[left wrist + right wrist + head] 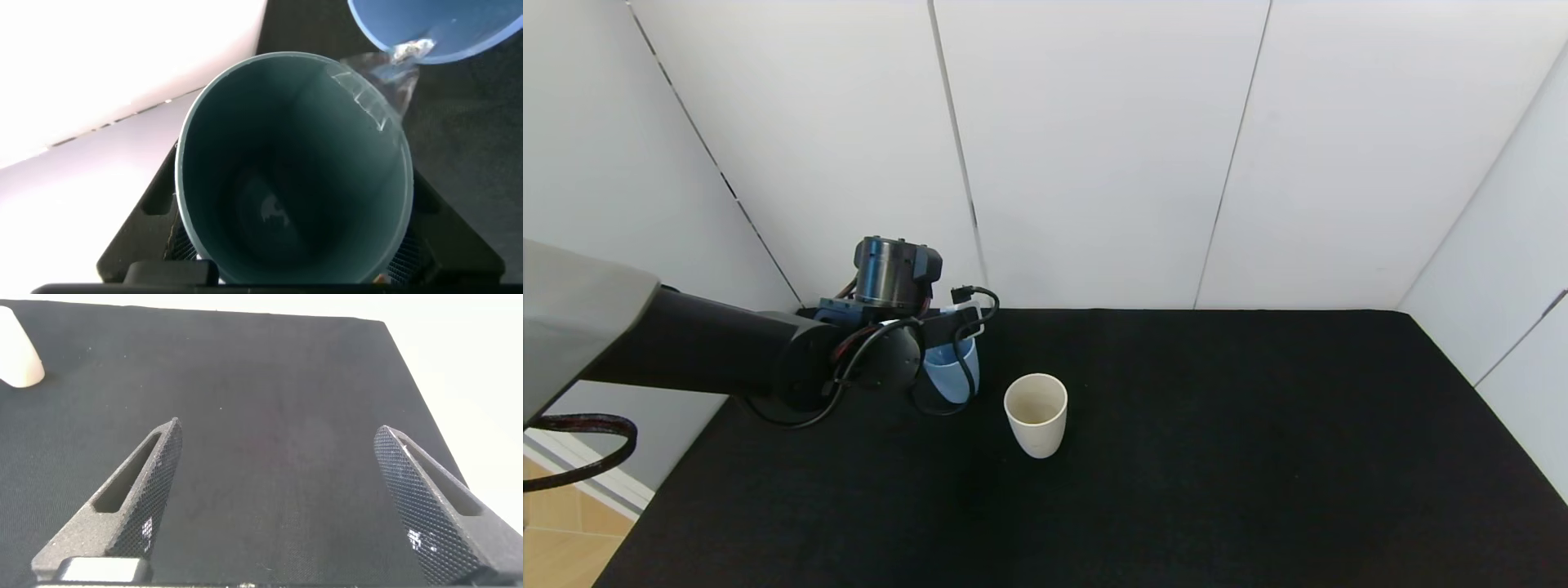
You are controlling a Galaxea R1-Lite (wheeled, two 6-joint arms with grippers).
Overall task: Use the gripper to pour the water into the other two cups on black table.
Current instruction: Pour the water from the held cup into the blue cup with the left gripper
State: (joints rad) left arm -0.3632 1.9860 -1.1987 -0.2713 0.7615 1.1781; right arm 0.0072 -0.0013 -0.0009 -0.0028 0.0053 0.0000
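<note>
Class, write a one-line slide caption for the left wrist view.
Left gripper tips the teal cup, streaming water into the light blue cup.

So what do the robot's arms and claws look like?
The left arm is thick and black, with a grey shoulder cover, looping black cables and a blue-and-silver metal wrist part. The right gripper has two black wedge-shaped fingers with bumpy, dotted surfaces and long slots.

Overhead head view, 2 close wrist views
</note>
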